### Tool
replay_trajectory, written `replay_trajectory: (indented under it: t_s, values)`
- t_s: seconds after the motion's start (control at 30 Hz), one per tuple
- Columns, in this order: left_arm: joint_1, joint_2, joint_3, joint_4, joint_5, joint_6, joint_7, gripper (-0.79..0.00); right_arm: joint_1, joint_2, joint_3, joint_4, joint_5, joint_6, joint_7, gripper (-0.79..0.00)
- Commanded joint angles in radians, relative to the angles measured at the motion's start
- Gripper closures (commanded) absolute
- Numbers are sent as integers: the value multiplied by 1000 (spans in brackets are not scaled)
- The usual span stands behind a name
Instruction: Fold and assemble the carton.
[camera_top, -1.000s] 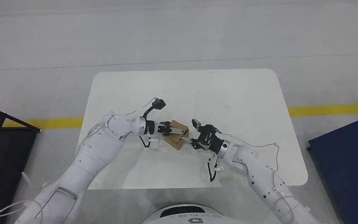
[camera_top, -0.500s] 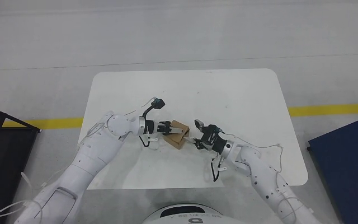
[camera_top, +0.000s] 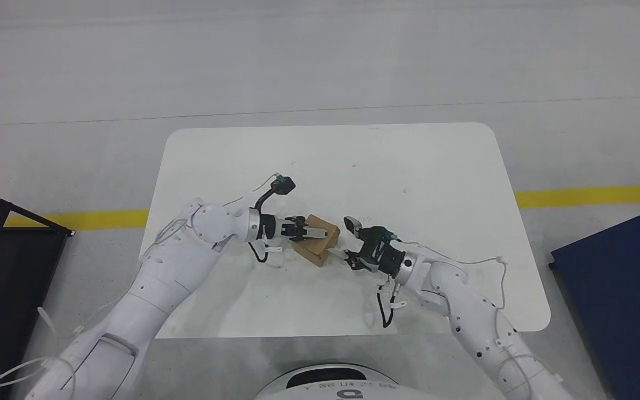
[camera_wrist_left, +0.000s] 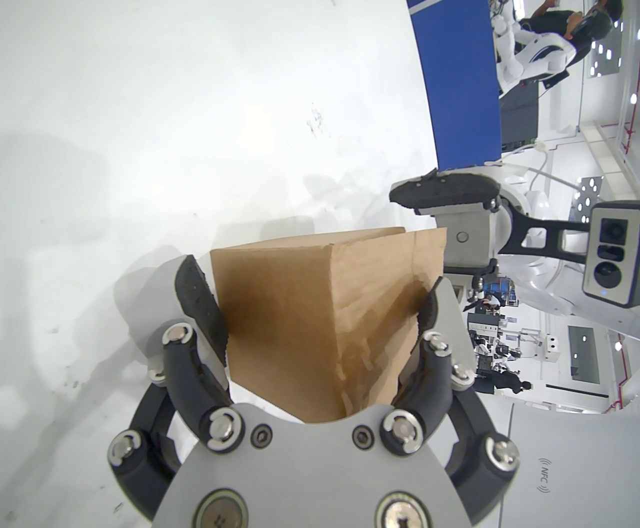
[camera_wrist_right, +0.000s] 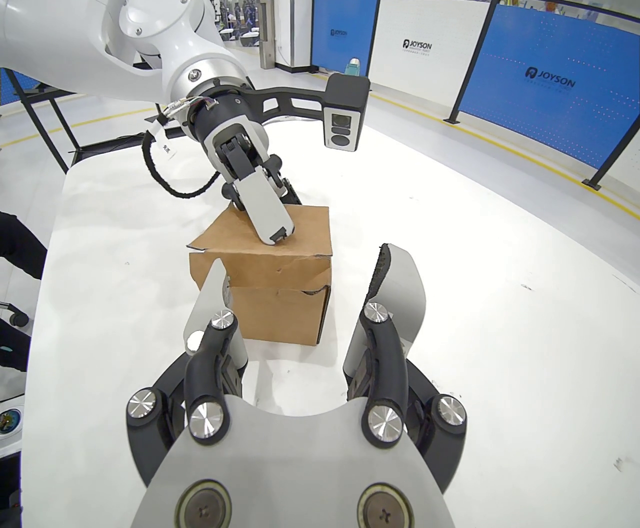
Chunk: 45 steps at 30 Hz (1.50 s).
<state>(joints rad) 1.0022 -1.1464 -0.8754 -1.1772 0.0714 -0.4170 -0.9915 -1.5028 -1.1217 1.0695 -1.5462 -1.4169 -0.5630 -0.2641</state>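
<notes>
Carton (camera_top: 317, 241) is seated on the white table (camera_top: 420, 170), near its middle, between the two grippers. It is between the open fingers of the left gripper (camera_wrist_left: 315, 290). The right gripper (camera_wrist_right: 305, 270) is held spread with nothing gripped, just beside the flap end. Contact there cannot be confirmed. One flap edge is seen ragged and slightly lifted.

Creased matt cardboard carton (camera_wrist_right: 275, 290), smooth scuffed white table (camera_wrist_right: 500, 300), right tool (camera_wrist_right: 300, 260) of brushed metal.
</notes>
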Motion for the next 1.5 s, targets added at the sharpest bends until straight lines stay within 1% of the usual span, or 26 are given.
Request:
replay_trajectory:
  t_s: [0.0,0.33,0.47,0.67,1.13,1.23,1.47]
  values:
    - [0,0,0,1,-1,0,0,-785,4,-1,-5,2,1,5,2,-536]
    - [-1,-2,2,11,-38,-5,-11,-785,26,-10,-35,9,3,27,17,-542]
    - [-3,-3,-1,15,-65,-14,-15,-785,26,-10,-37,9,4,34,10,-533]
    - [-7,-1,-10,16,-90,-18,-28,-785,18,-9,-30,7,8,36,-7,-542]
    - [-6,-2,1,22,-69,-18,-22,-785,20,-11,-40,5,8,57,12,-557]
    - [-7,-2,3,23,-69,-17,-21,-782,25,-13,-44,9,10,60,15,-542]
    - [-8,-2,6,26,-64,-16,-20,-779,30,-16,-50,15,15,71,23,-536]
